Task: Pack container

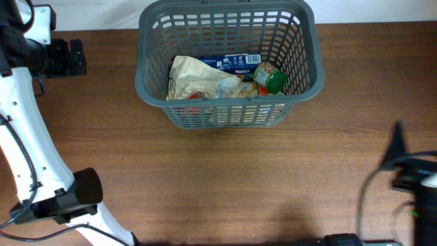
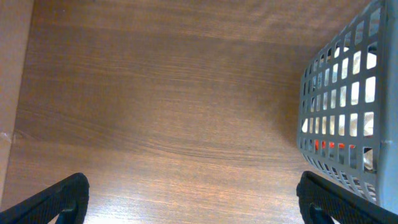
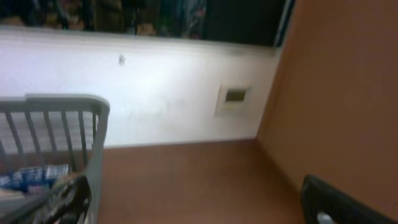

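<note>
Packing the container looks almost finished.
On the table (image 1: 218,178), the container (image 1: 227,116) stands at the far middle and holds a crinkled bag (image 1: 194,78), a blue box (image 1: 239,63) and a green-lidded jar (image 1: 271,78). The left gripper (image 2: 196,200) and right gripper (image 3: 199,205) are both spread wide and empty, so any move should stay clear of the rim.

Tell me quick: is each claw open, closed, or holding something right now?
Left claw: open, holding nothing.
Right claw: open, holding nothing.
</note>
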### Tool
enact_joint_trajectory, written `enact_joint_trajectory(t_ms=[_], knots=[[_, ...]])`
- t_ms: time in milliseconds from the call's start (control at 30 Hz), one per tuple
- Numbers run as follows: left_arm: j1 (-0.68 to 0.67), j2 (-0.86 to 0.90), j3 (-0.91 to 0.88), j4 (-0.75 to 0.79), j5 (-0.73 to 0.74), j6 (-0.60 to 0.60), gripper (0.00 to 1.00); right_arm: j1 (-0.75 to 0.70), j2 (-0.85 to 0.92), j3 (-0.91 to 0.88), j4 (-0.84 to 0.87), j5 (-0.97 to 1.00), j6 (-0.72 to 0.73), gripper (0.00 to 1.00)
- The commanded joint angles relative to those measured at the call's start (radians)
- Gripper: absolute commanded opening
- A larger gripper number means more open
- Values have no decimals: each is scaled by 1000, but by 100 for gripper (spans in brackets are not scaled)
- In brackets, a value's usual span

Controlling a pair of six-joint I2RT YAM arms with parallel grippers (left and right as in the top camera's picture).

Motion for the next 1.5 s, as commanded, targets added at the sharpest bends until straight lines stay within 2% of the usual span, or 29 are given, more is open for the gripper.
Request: enact_joint_trajectory(t_ms=[0,167,367,767,1033,1233,1467], knots=[[0,-3,-3,0,-3,-12,99,-23,-103,-270,94,-74,10,99],[0,-3,-3,0,-3,-12,99,-23,-206,-540,206,-81,10,99],[0,-3,-3,0,-3,-12,99,-56,-304,-715,289,-126,10,99],[0,-3,-3,0,-3,-12,99,-145,-490,-827,289,-185,10,99],[0,-3,-3,-1,-3,-12,99,-145,-509,-878,302,-184,9,99],[0,-3,-3,-1,-3,-12,99,-108,-509,-974,455,-185,10,99],[0,-3,-3,-1,-3,-12,99,-76,-509,-1071,523,-185,10,99]])
